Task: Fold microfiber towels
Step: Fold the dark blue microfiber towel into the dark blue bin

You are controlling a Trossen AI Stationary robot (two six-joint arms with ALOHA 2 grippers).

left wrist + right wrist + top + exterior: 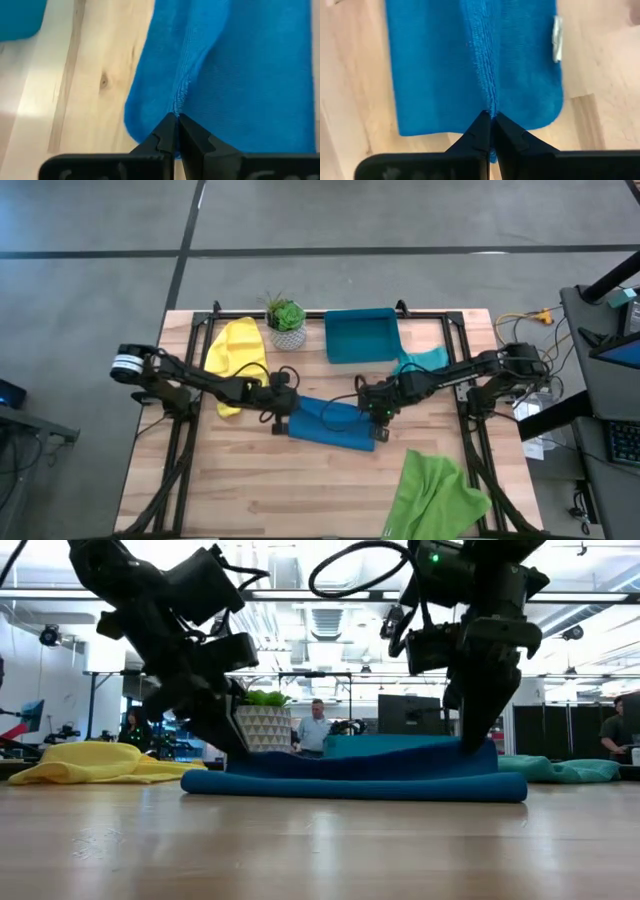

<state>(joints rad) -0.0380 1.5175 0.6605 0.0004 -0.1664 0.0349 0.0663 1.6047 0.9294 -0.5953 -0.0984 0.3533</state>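
Note:
The blue towel (pixel 330 423) lies doubled over at the table's middle, its rounded fold (pixel 350 786) toward the near edge. My left gripper (pixel 283 408) is shut on its left end and my right gripper (pixel 378 412) is shut on its right end. The yellow towel (pixel 235 355) lies crumpled at the far left. The teal towel (pixel 425 360) lies bunched at the far right, beside the tray. The light green towel (pixel 435 495) hangs over the near right edge. My left gripper pinches a hemmed edge of the blue towel (pixel 181 95) between its two fingertips at the towel's left end. The fingers slant down from the table's left. The cloth rises in a small ridge to the fingers; the rest lies on the table. My right gripper pinches a raised ridge of the blue towel (pixel 489 95) between its two fingertips at the towel's right end. The fingers point steeply down. The upper layer (pixel 470 748) is drawn up a little at the fingers, and the lower layer rests on the table.
A teal-blue plastic tray (pixel 360 337) stands at the far middle, with a small potted plant (pixel 286 320) to its left. Bare wood stretches along the table's near side (pixel 280 490). People stand in the room beyond the table (pixel 316 728).

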